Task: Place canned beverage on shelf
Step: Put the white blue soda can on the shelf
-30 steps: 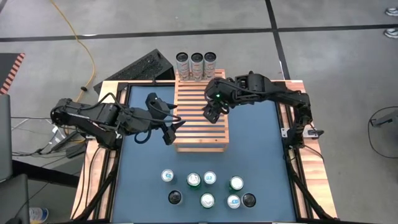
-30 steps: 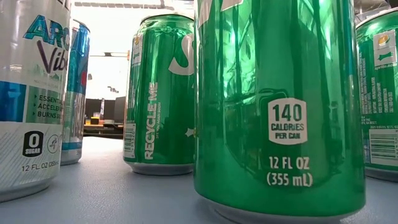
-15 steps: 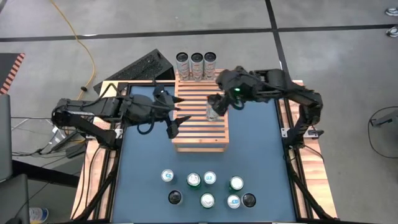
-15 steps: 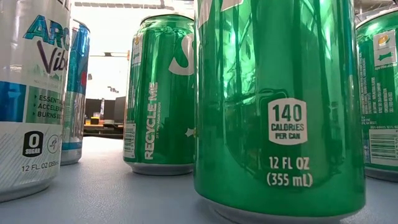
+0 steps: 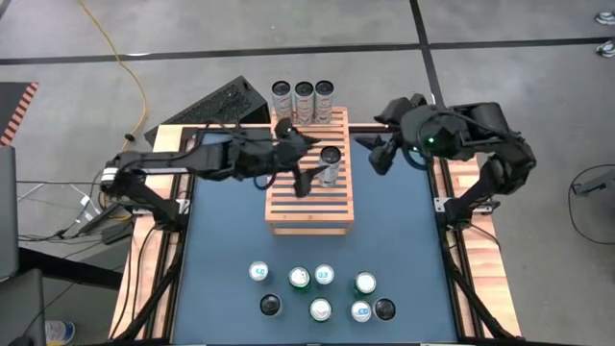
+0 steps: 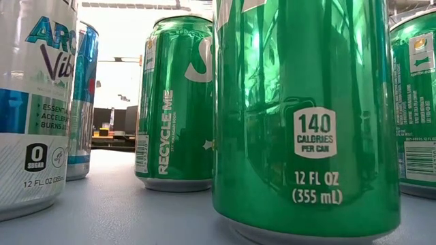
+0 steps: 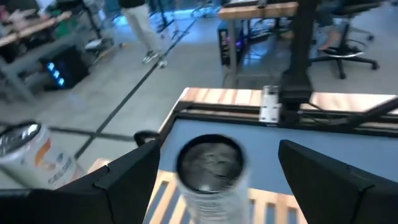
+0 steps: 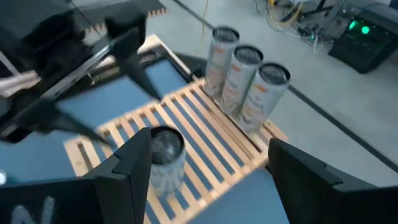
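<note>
The shelf [image 5: 309, 197], a light-brown slatted wooden rack, lies on the blue table. One silver can [image 5: 330, 163] stands upright on its slats; it also shows in the right wrist view [image 8: 163, 157]. My left gripper [image 5: 309, 161] is open. Its fingers stand on either side of this can [image 7: 209, 165] with a gap on each side. My right gripper [image 5: 373, 156] is open and empty, just off the shelf's right edge. Three more silver cans [image 5: 304, 99] stand in a row at the shelf's far end.
Several cans [image 5: 317, 290] stand in a group on the blue table near its front edge; the low view shows green ones [image 6: 306, 116] close up. A dark box-like object [image 5: 216, 106] lies off the table's far left corner. The table has a raised wooden border [image 5: 447, 207].
My right gripper has set the silver can upright on the shelf, opened, and drawn back toward the table's right edge. My left gripper has gone toward the right and far side over the shelf, until its open fingers stand on either side of the can.
</note>
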`<state>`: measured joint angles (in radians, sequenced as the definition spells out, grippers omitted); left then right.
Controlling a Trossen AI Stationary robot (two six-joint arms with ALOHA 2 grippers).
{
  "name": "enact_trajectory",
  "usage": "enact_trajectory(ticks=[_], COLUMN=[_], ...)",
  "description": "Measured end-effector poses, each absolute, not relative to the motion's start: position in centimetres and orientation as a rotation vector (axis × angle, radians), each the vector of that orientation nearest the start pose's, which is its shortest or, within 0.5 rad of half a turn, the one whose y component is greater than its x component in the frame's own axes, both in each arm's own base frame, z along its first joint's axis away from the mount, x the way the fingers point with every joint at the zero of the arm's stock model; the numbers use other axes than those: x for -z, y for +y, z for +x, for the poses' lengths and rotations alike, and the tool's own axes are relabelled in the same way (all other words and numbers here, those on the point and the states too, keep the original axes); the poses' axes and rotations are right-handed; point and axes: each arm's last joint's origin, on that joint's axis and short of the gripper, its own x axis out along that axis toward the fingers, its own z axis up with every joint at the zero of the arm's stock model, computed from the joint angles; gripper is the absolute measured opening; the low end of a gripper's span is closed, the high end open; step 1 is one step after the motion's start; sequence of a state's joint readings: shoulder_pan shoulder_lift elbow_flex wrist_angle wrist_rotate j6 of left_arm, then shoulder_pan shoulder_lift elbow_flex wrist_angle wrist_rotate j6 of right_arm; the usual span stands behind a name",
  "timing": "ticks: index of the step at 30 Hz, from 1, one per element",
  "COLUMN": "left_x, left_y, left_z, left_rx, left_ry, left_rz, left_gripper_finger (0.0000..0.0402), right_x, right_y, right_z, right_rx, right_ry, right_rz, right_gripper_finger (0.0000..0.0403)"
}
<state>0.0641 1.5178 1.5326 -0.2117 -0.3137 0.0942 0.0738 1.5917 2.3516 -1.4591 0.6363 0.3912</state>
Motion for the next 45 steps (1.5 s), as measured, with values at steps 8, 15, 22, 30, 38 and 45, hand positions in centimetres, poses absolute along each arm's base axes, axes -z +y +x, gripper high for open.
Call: enact_trajectory(ticks=[8, 15, 22, 30, 38, 45], left_x=[-39.7, -39.3, -39.0, -38.1, -37.4, -36.8], left_y=[5.1, 5.2, 5.2, 5.3, 6.0, 6.5], left_z=[35.9, 36.3, 36.4, 37.3, 37.5, 37.8], left_rx=[-0.343, -0.323, -0.315, -0.319, -0.336, -0.307], left_ry=[0.204, 0.22, 0.23, 0.248, 0.273, 0.293], left_rz=[-0.002, -0.008, -0.012, -0.021, -0.067, -0.118], left_gripper_finger=[0.0318, 0.0318, 0.0318, 0.0318, 0.0302, 0.0247], right_x=[-50.5, -50.0, -50.0, -50.0, -50.0, -50.0], right_y=[0.2, 0.1, 0.1, 0.1, 0.2, 0.2], right_z=[24.3, 25.0, 25.0, 25.0, 25.0, 25.0], right_rx=[0.677, 0.681, 0.68, 0.679, 0.674, 0.673], right_ry=[0.681, 0.706, 0.71, 0.712, 0.714, 0.715], right_rz=[0.076, 0.039, 0.022, 0.019, 0.014, 0.011], right_gripper_finger=[0.0265, 0.0265, 0.0265, 0.0265, 0.0265, 0.0265])
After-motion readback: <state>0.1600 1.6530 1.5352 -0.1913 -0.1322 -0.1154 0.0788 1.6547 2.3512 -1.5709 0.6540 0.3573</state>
